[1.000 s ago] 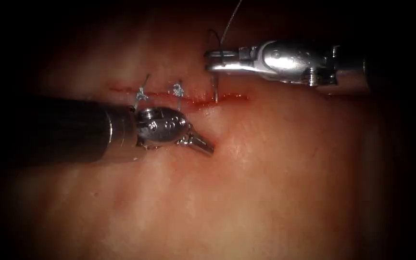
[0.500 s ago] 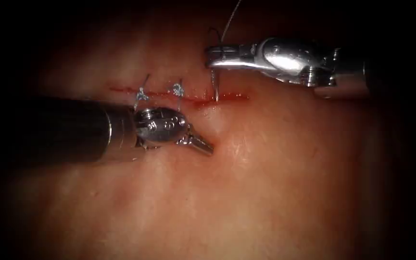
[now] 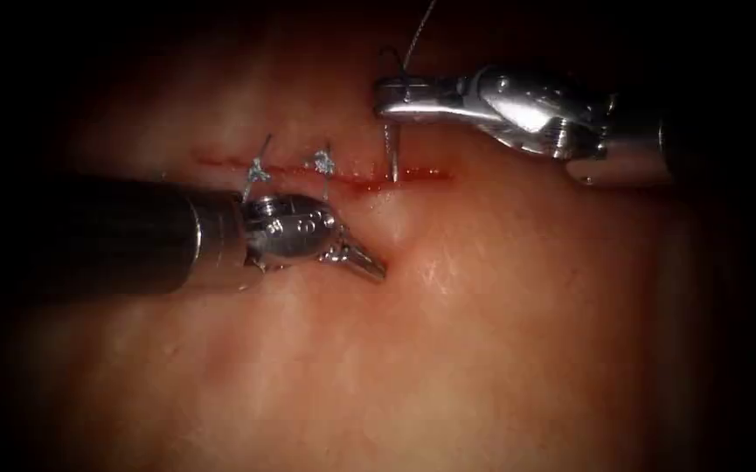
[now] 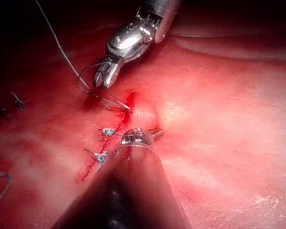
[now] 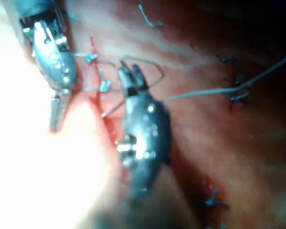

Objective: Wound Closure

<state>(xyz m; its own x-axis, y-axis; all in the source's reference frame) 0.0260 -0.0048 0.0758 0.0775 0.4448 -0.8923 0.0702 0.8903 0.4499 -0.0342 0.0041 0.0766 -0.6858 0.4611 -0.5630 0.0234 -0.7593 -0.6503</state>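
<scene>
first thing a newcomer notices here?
Probably the right tool, above the cut, shut on the curved needle near its back end, the tip down at the cut's edge. Then the left tool, shut and pressing the tissue below the cut, beside two knotted stitches.

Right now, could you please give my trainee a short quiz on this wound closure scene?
1. Multiple choice: what does the right tool hold? A) the tissue B) the needle C) nothing
2. True or false: the left tool holds the thread.
3. Fill in: the needle tip meets the tissue at the ___.

Key: 1 B. 2 false; its shut jaws press the tissue below the cut, gripping nothing. 3 cut, right of two knotted stitches.
</scene>
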